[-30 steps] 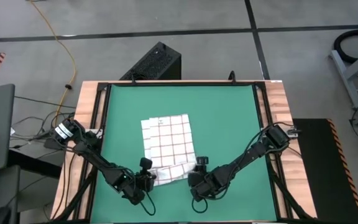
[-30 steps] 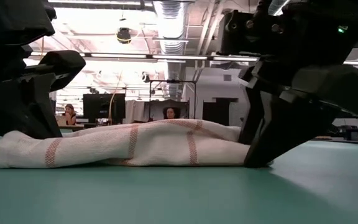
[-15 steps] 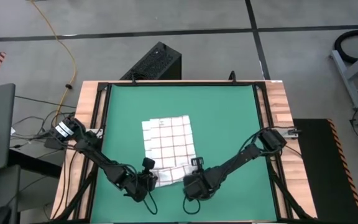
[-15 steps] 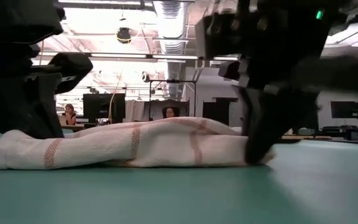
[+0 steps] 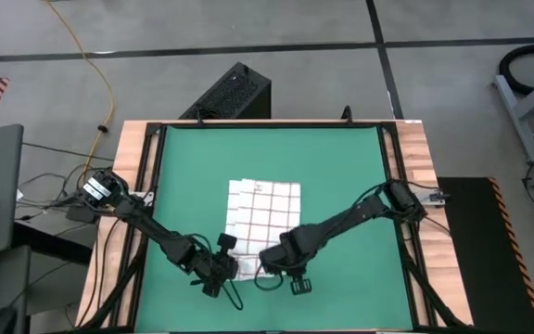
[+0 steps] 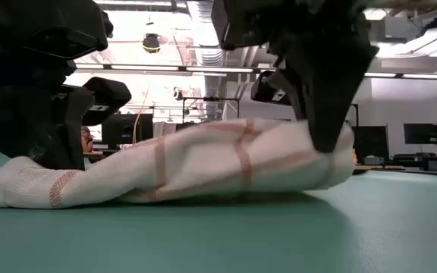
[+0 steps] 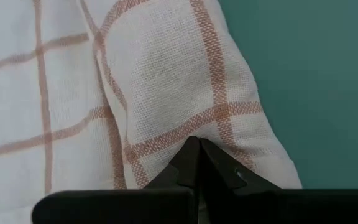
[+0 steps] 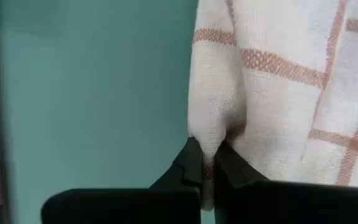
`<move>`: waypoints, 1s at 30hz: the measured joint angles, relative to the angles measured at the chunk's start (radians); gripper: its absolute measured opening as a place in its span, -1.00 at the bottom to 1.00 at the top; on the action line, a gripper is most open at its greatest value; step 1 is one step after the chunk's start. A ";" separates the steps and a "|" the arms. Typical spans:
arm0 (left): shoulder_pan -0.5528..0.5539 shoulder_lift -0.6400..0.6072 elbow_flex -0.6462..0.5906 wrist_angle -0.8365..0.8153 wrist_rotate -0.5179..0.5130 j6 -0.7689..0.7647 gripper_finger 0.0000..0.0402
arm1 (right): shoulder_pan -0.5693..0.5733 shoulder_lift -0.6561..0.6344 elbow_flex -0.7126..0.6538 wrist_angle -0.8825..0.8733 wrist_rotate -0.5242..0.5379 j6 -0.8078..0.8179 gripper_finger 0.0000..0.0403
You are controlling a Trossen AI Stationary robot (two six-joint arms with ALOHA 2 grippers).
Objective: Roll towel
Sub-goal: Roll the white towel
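The towel [image 5: 263,215] lies on the green mat [image 5: 341,167], a bit toward the near edge & roughly centred side to side; far part is flat w/ the red-brown grid showing, near end is bunched into a thick fold. Left gripper [image 5: 225,266] sits at the near-left corner of that fold, right gripper [image 5: 273,263] at the near-right corner, both arms reaching in low from the table's side edges. Left wrist view: towel [image 7: 135,93] fills most of the frame, the two dark fingers [image 7: 188,165] meet tip to tip w/ a pinch of cloth edge caught btwn them, so left is clamped on the towel. Right wrist view: a hanging fold of towel [image 8: 278,87] drops down btwn the fingers [image 8: 194,163], which press it from both sides, so right is clamped on it too; green mat [image 8: 92,93] shows beside it. Low view: towel [image 6: 173,171] is a lumpy roll on the mat [image 6: 218,235], one end flat on the surface beside the left gripper [image 6: 59,155], other end lifted clear of the mat & tilted up, held by the right gripper [image 6: 328,133] from above. Room w/ ceiling lights [image 6: 150,42] behind.
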 joint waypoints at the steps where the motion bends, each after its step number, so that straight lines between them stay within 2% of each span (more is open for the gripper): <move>1: 0.007 0.000 0.000 0.000 0.015 0.000 -1.00 | -0.009 -0.009 0.000 -0.004 -0.027 -0.011 -0.91; 11: 0.048 -0.003 0.000 0.028 0.144 0.001 -1.00 | -0.103 -0.097 -0.006 -0.036 -0.052 -0.034 -0.91; 17: 0.049 0.002 -0.002 0.086 0.294 0.001 -1.00 | -0.160 -0.081 -0.006 -0.024 -0.099 -0.070 -0.91; 25: 0.048 -0.010 -0.005 0.101 0.320 0.008 -1.00 | -0.189 -0.009 -0.007 0.008 -0.103 -0.134 -0.91; 30: 0.047 -0.015 -0.005 0.106 0.377 0.010 -1.00 | -0.197 0.038 -0.006 0.023 -0.110 -0.159 -0.91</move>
